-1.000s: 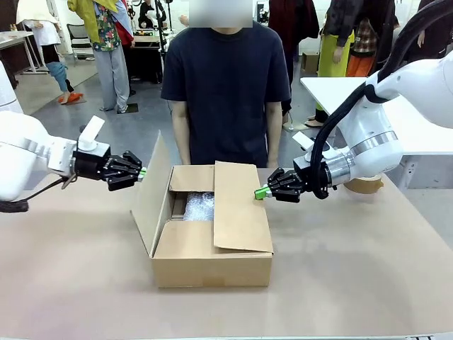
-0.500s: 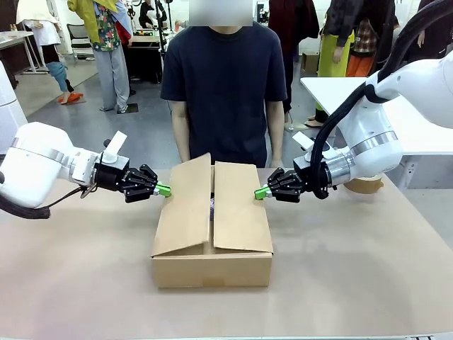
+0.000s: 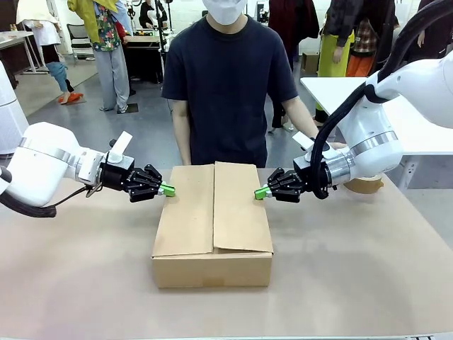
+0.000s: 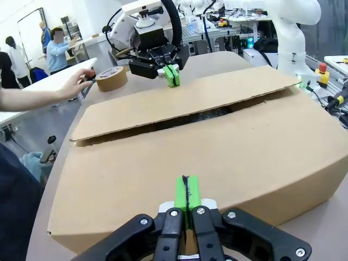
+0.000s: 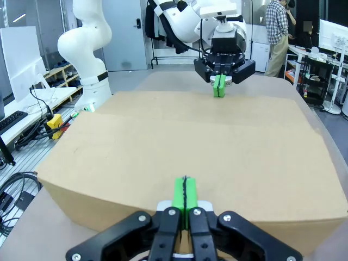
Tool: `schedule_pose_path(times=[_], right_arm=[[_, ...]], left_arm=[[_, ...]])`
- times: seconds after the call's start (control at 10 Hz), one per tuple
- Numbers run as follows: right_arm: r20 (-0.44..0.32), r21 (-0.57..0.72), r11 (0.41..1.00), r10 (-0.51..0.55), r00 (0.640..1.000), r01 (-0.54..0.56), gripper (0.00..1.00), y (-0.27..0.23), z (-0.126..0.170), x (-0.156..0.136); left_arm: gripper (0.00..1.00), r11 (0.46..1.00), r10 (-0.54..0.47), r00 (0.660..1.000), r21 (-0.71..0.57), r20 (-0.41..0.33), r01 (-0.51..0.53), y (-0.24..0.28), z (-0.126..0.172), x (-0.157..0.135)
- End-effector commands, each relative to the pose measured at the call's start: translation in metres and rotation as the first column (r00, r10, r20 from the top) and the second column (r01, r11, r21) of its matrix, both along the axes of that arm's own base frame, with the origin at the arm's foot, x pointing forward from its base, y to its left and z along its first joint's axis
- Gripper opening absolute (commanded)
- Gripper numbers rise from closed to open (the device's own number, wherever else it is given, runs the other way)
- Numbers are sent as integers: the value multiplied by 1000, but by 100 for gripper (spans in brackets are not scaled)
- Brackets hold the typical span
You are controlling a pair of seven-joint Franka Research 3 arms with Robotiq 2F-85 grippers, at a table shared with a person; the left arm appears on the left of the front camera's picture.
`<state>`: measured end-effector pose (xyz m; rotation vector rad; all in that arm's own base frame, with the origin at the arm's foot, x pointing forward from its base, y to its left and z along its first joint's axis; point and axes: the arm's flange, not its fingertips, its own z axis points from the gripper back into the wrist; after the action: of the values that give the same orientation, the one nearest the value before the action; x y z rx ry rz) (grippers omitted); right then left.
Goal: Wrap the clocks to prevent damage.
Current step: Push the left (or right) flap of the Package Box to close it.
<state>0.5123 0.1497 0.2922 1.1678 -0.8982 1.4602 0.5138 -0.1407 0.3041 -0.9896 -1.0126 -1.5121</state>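
The brown cardboard carton (image 3: 212,227) sits mid-table with both top flaps folded down. The clocks are hidden inside it. My left gripper (image 3: 168,190) is shut, its green tips at the left flap's far left edge; in the left wrist view this gripper (image 4: 186,191) rests low against the carton (image 4: 228,152). At the right flap's far right edge my right gripper (image 3: 260,193) is shut too, holding nothing. In the right wrist view, the right gripper (image 5: 185,196) faces the carton (image 5: 190,136) and the left gripper (image 5: 219,86) beyond. A narrow dark gap remains between the flaps.
A roll of brown tape (image 3: 364,185) lies at the table's right, behind my right arm, and the person's hand (image 4: 76,87) touches the tape roll (image 4: 111,79). The person (image 3: 226,85) stands at the far edge behind the carton. Bare table (image 3: 354,269) surrounds the carton.
My left gripper moved right and the left flap swung from upright down flat, covering the bubble-wrapped bundle. The right gripper stayed put. The person's arm reached toward the tape.
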Motion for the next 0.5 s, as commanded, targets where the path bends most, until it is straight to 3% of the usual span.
schedule_pose_path(times=[0.0, 0.4], right_arm=[[-3, -10, 1000, -8, 1000, 8, 1, 1, -5, 0], [-3, -10, 1000, -8, 1000, 8, 1, 1, -5, 0]], left_arm=[[1, 998, -7, 1000, 55, -1, 7, -10, -13, 5], [1, 994, 2, 1000, 106, -19, 0, 1, -9, 2]])
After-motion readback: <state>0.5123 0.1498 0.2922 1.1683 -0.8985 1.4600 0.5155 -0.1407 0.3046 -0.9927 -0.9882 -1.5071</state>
